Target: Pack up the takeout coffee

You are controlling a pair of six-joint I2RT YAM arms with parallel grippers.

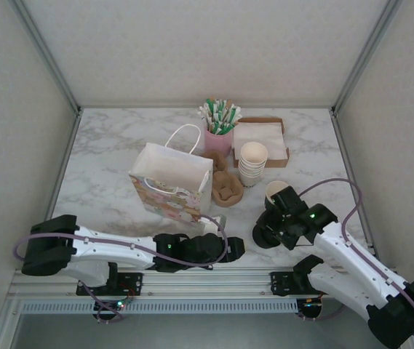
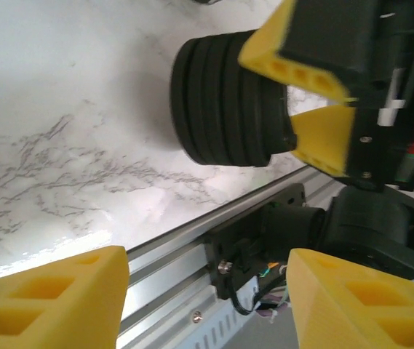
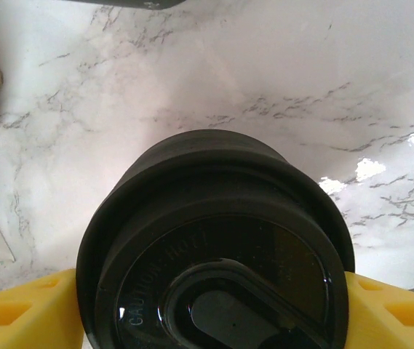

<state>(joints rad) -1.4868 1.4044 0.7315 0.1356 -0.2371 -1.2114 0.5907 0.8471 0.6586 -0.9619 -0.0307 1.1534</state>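
Claw on the right (image 3: pixel 210 311) straddles black lids (image 3: pixel 214 211).

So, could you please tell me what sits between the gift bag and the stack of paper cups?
A brown cup carrier lies between the gift bag and the cup stack, in the top view.

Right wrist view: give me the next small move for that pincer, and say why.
Probably close the right pincer gently on the top lid of the stack of black lids. Its yellow fingers sit on either side of that lid, though I cannot tell whether they press on it. The cream cup behind the stack has no lid yet.
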